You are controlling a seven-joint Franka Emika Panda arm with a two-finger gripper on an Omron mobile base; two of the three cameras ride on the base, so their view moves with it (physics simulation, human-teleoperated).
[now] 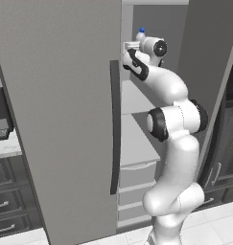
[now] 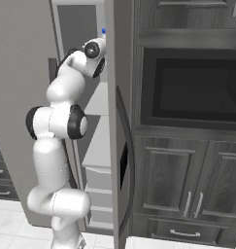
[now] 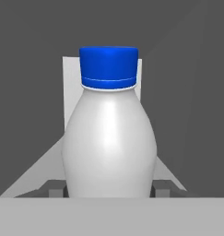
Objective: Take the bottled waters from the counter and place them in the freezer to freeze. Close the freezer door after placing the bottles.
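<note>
White plastic with a blue cap: one bottled water stands upright in the centre of the hand view, its pale body taking up the space between the two fingers, whose tips show low at either side of it, so they appear clamped on the bottle. Behind it lie dark grey inner walls and a pale shelf.

In the left base view the white arm rises from the lower right and reaches to the top centre, into the open freezer; the blue cap peeks above the wrist. White shelves and drawers fill the opening below. A grey door with a dark bar handle covers the left of the frame.

In the right base view the freezer door stands open edge-on at centre, beside the dark oven on the right.
</note>
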